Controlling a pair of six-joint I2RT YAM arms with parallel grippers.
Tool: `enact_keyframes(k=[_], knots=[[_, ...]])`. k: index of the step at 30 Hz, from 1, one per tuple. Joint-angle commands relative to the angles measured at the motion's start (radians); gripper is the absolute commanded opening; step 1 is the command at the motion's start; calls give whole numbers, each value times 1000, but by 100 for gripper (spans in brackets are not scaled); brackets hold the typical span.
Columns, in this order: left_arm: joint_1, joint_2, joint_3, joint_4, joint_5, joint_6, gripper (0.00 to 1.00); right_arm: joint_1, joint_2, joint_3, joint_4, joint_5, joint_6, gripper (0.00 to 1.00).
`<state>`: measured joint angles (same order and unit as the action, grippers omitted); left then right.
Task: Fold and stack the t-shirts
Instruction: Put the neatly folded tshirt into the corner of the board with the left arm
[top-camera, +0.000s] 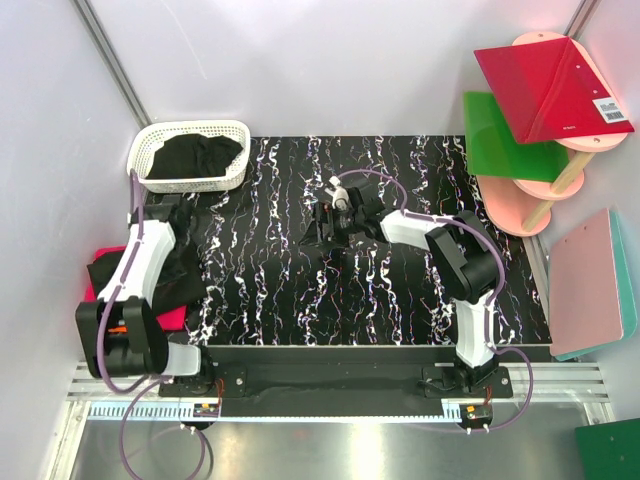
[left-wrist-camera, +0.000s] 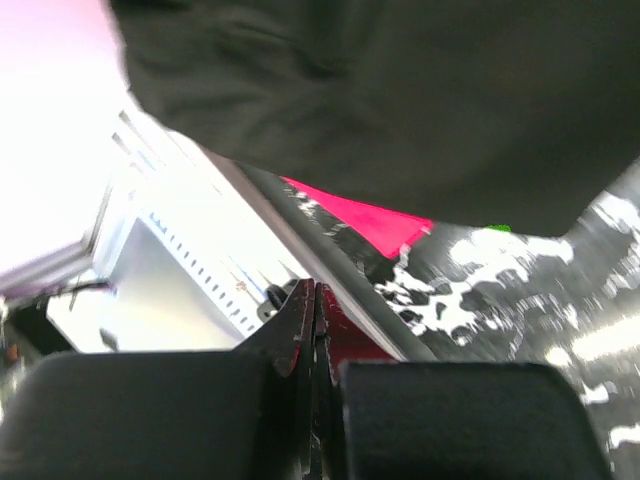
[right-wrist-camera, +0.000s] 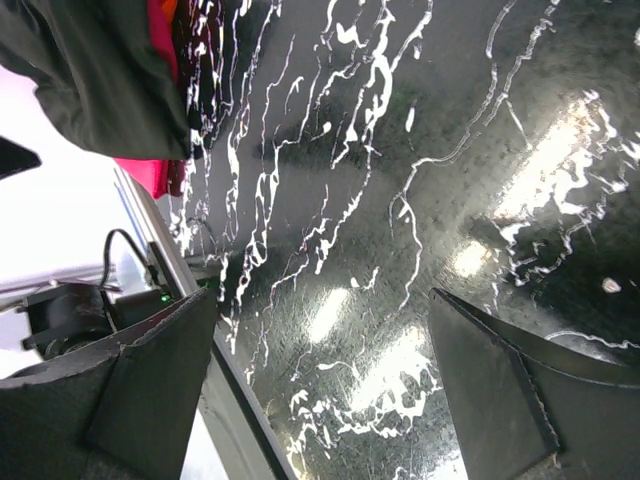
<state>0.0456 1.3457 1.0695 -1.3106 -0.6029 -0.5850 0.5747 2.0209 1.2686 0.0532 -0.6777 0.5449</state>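
Black shirt (top-camera: 105, 272) lies crumpled over a folded pink shirt (top-camera: 172, 320) at the left edge of the table (top-camera: 400, 280), partly under the left arm. Second black shirt (top-camera: 195, 158) sits in the basket (top-camera: 150, 150) at the far-left corner. Left gripper (left-wrist-camera: 315, 300): fingers pressed flat together, tips meeting, with black cloth just ahead of them in the wrist view. Right gripper (right-wrist-camera: 320, 295): fingers spread wide, holding nothing, low over mid-table, well apart from the shirts. Red, green and pink boards (top-camera: 550, 90) stand off the table's right side.
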Motion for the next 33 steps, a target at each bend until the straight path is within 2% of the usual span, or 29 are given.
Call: enact_keyframes(k=[1, 5, 8, 13, 16, 24, 28, 33], knots=[[46, 69, 46, 52, -123, -27, 0, -24, -37, -28, 86, -63, 49, 94], [112, 189, 50, 70, -184, 5, 0, -33, -40, -41, 108, -74, 59, 94], [172, 312, 55, 82, -173, 25, 0, -51, -44, -51, 125, -86, 70, 94], [177, 554, 90, 94, -150, 30, 0, -82, -51, -77, 158, -120, 96, 94], [184, 641, 107, 115, -150, 42, 0, -98, -62, -98, 177, -123, 105, 94], [197, 670, 228, 119, -140, 97, 0, -127, -53, -97, 201, -145, 125, 94], [195, 733, 349, 113, -156, 145, 0, -151, -62, -98, 201, -141, 128, 94], [191, 819, 477, 116, -61, 206, 0, -177, -82, -101, 195, -135, 124, 94]])
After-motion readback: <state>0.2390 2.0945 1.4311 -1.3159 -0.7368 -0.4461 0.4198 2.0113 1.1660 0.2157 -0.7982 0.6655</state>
